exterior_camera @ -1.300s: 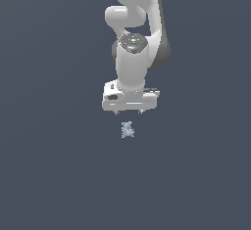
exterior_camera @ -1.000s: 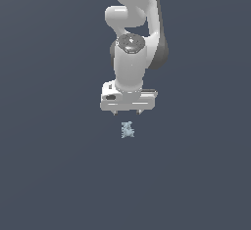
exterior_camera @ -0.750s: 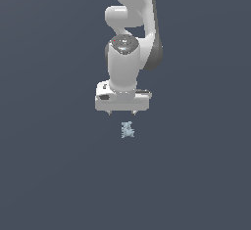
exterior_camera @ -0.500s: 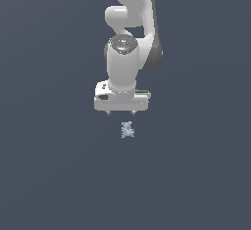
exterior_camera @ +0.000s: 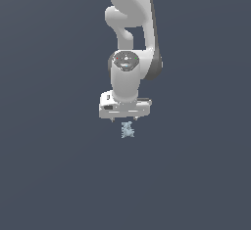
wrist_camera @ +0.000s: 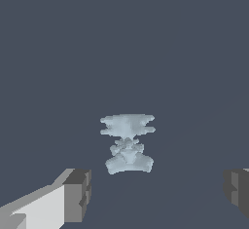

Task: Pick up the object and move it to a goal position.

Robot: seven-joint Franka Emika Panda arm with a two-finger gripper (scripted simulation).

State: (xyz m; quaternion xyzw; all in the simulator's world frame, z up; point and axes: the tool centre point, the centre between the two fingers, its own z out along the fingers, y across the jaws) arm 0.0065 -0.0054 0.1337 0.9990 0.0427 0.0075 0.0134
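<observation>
The object is a tiny pale blue-grey jagged figurine-like lump that lies on the dark grey floor. My white gripper hangs just above it, pointing down, with its short fingertips a little above the lump's top. In the wrist view the object sits slightly beyond the line between the two grey finger pads. The jaws stand wide apart, far wider than the lump, and hold nothing. The gripper is open.
A plain dark grey floor fills the scene around the arm. The white arm rises behind the gripper. No other objects or edges show.
The hand turned a little and shifted slightly toward the exterior view's left, then came down closer to the object. The object has not moved. The jaws stayed open.
</observation>
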